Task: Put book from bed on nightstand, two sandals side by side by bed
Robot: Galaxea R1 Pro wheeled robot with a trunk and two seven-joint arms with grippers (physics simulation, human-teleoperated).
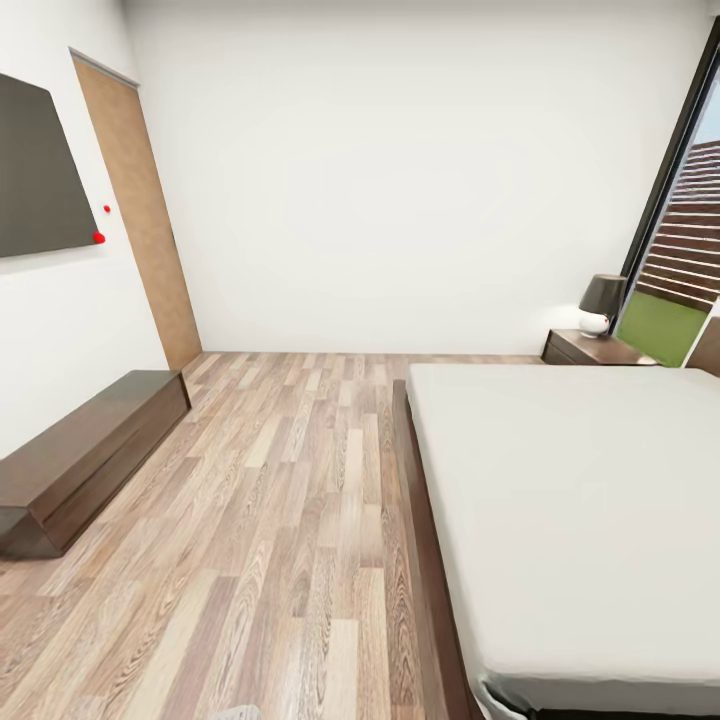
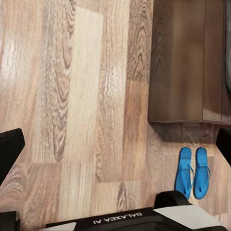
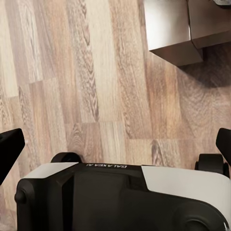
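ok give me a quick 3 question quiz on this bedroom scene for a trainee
1. True or false: the two sandals lie side by side on the wood floor in the left wrist view.
2. What stands on the nightstand in the head view? A) a lamp B) a stack of books C) a vase
3. Fill in: the mattress of the bed is plain light ____.

Key:
1. True; both are blue, parallel and close together.
2. A; the lamp has a dark shade and a white base.
3. Grey-white.
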